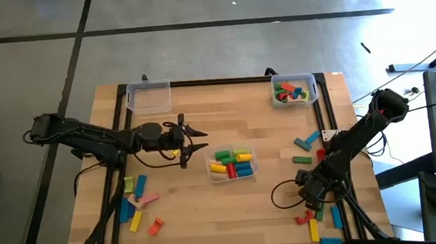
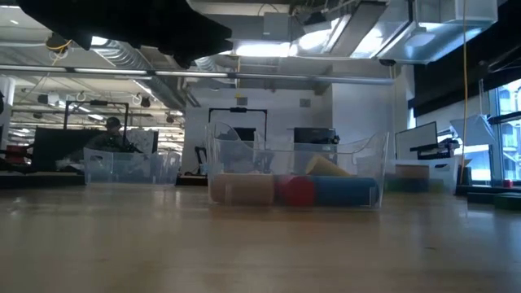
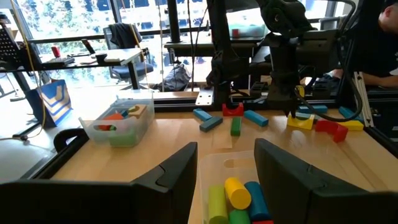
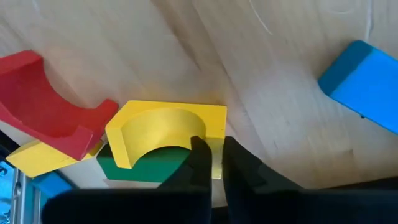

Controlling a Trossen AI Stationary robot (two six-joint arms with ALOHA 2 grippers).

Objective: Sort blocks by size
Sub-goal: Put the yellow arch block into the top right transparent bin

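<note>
Blocks lie scattered in two loose heaps on the wooden table (image 1: 202,123); from above, the right gripper (image 1: 311,200) is down at about five o'clock, right over the heap there, while the left gripper (image 1: 190,138) hangs at nine o'clock beside the middle bin (image 1: 233,164), fingers parted around nothing. That right arm is plainly the nearer one to the five-o'clock pieces. At table height, only the middle bin with its round pieces shows clearly, so nothing of the grip can be told from there. Past the left arm's spread fingers (image 3: 177,171), the bin's cylinders lie just ahead, and the right arm stands far across among red, yellow and blue pieces. From the right wrist, the yellow arch (image 4: 165,132) lies flat, its long axis crossways to the fingers (image 4: 239,163), which are pinched close on its straight end; a red arch (image 4: 43,106) touches it at ten o'clock, a green piece (image 4: 146,169) underneath.
</note>
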